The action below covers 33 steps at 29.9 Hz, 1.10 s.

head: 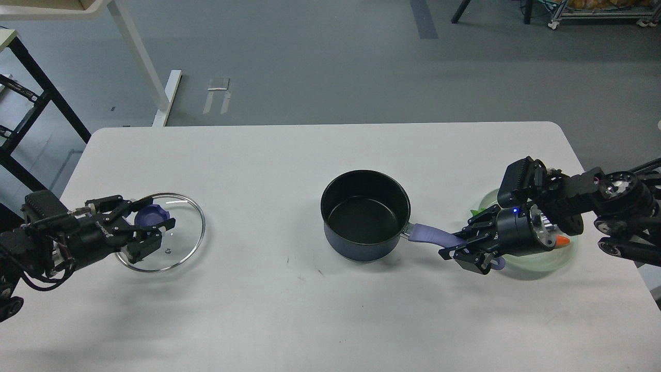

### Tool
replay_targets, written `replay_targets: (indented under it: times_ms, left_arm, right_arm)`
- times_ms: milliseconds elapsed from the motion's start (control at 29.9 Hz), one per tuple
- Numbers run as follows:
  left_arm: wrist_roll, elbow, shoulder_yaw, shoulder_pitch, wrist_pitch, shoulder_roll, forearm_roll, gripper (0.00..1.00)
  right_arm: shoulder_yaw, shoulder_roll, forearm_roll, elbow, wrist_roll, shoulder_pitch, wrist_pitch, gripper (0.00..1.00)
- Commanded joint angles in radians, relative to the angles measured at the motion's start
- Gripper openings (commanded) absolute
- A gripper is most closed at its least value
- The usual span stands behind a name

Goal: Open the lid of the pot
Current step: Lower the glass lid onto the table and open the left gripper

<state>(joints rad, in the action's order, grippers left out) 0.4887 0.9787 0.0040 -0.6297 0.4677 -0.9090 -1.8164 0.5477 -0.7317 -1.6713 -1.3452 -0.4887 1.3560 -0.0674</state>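
Observation:
A dark blue pot with a black inside stands open at the table's middle, its purple handle pointing right. My right gripper is shut on the end of that handle. My left gripper is shut on the purple knob of the glass lid and holds the lid low over the table's left side, well apart from the pot.
A pale green plate with an orange and a green item sits under my right wrist at the table's right. The white table ends close behind my left arm. A white desk leg and black frame stand beyond the far left.

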Motion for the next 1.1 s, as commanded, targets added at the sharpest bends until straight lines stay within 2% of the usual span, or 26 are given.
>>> replay_targets:
  times_ms: [0, 100, 167, 234, 301, 334, 569, 702, 769, 870, 1037, 1070]
  left_arm:
    - [0.000, -0.023, 0.024, 0.002, 0.012, 0.005, 0.002, 0.45]
    - [0.000, -0.035, 0.031, 0.002, 0.014, 0.007, 0.008, 0.48]
    - [0.000, -0.035, 0.033, 0.002, 0.014, 0.006, 0.009, 0.54]
    - [0.000, -0.034, 0.033, 0.002, 0.014, 0.005, 0.011, 0.66]
    - [0.000, -0.034, 0.033, -0.001, 0.014, 0.005, 0.014, 0.88]
    - [0.000, -0.034, 0.033, -0.002, 0.014, 0.005, 0.014, 0.92]
    - [0.000, -0.012, 0.030, -0.018, 0.008, 0.004, 0.012, 0.98]
    - [0.000, 0.087, 0.030, -0.059, -0.024, -0.019, 0.075, 0.99]
    - [0.000, 0.159, 0.028, -0.097, -0.093, -0.063, 0.171, 0.99]
    - [0.000, 0.236, 0.013, -0.171, -0.262, -0.102, 0.377, 0.99]
    - [0.000, 0.235, -0.021, -0.286, -0.585, -0.105, 0.939, 0.99]
    - [0.000, 0.227, -0.024, -0.295, -0.644, -0.105, 1.060, 0.99]
  right_arm:
    - [0.000, 0.002, -0.001, 0.000, 0.000, 0.000, 0.000, 0.37]
    - [0.000, 0.002, 0.001, 0.000, 0.000, 0.000, 0.000, 0.37]
    - [0.000, 0.000, 0.001, 0.000, 0.000, 0.000, 0.000, 0.37]
    - [0.000, 0.002, 0.001, 0.000, 0.000, 0.000, 0.000, 0.37]
    - [0.000, 0.002, 0.001, -0.002, 0.000, 0.000, 0.000, 0.37]
    - [0.000, 0.002, 0.001, 0.000, 0.000, 0.000, 0.000, 0.37]
    - [0.000, 0.000, 0.001, 0.000, 0.000, 0.000, 0.000, 0.37]
    - [0.000, 0.000, 0.001, 0.000, 0.000, 0.000, 0.000, 0.38]
    - [0.000, 0.000, 0.001, 0.000, 0.000, 0.000, 0.000, 0.38]
    - [0.000, 0.000, 0.001, 0.000, 0.000, 0.000, 0.000, 0.38]
    - [0.000, -0.002, 0.001, 0.000, 0.000, 0.000, 0.000, 0.41]
    - [-0.002, -0.006, 0.001, 0.000, 0.000, 0.000, 0.000, 0.45]
